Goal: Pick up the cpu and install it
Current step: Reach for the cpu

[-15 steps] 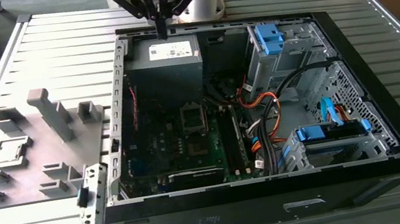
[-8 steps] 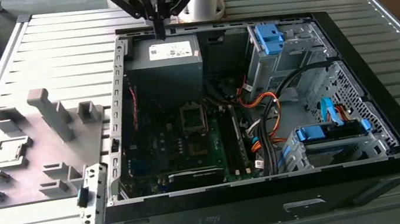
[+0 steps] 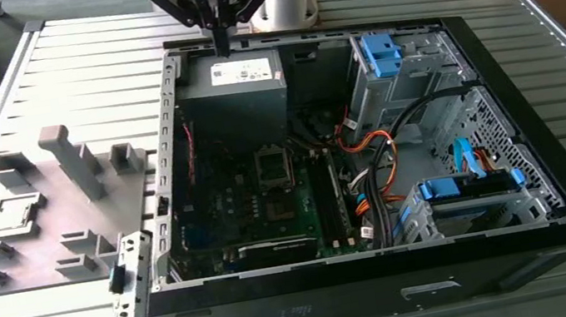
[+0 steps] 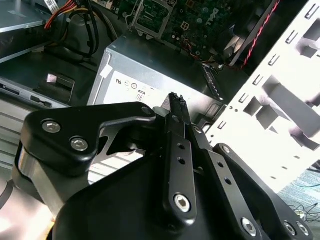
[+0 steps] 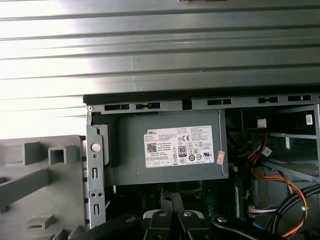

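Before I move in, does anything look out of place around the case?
A metal bracket at the near corner of the computer case, on the exterior view's left, juts outward, tilted off the case wall. Nothing else stands out.

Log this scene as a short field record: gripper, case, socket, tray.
gripper: fingertips together, above the power supply
computer case: open, lying flat on the slatted metal table
socket: metal-framed square on the motherboard
tray: grey, raised blocks, beside the case on the exterior view's left
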Action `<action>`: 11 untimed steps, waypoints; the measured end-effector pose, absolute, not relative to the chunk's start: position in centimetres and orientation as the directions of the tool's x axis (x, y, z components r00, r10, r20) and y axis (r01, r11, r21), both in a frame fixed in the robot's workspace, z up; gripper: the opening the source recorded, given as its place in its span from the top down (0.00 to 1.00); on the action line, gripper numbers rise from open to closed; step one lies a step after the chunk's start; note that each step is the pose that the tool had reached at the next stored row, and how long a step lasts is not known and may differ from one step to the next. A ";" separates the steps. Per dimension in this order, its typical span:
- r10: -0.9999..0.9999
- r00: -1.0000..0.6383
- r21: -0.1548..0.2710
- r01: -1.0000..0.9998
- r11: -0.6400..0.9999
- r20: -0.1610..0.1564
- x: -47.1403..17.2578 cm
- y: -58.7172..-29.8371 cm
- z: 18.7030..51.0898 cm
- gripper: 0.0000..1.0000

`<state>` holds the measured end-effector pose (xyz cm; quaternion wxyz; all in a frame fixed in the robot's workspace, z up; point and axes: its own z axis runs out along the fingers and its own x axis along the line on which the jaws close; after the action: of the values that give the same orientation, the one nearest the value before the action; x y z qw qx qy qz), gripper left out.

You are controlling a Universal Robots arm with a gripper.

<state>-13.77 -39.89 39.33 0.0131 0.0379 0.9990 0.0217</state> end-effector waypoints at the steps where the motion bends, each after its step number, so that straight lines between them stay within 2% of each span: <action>1: 0.076 -0.997 0.044 0.075 0.996 -0.024 -13.8 -39.9 39.3 0.89; 11: 0.076 -0.997 0.044 0.075 0.996 -0.024 -14.2 -39.9 39.3 0.89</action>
<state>-14.16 -39.90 39.33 0.0130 0.0379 0.9990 0.0217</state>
